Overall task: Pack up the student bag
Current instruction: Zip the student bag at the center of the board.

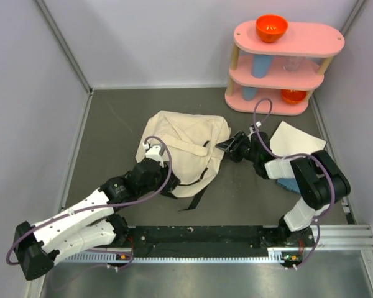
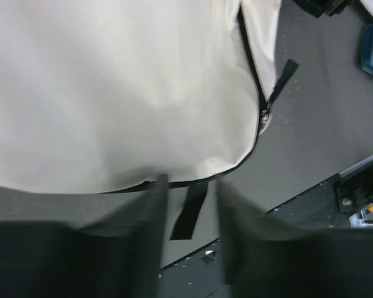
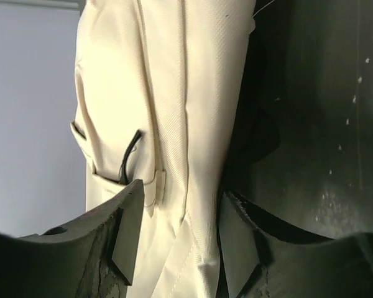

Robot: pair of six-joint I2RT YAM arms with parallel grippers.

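Note:
The student bag is a cream canvas backpack with black straps, lying flat in the middle of the table. My left gripper is at its left near edge, jaws apart. In the left wrist view the fingertips hover above the bag's black-trimmed edge, and a black strap end lies on the table between them. My right gripper is at the bag's right edge. In the right wrist view a fold of bag fabric fills the gap between its pads, with creases running into the grip.
A pink three-tier shelf stands at the back right with orange bowls, a blue cup and a clear glass. A white sheet and a blue item lie by the right arm. Grey walls enclose the table.

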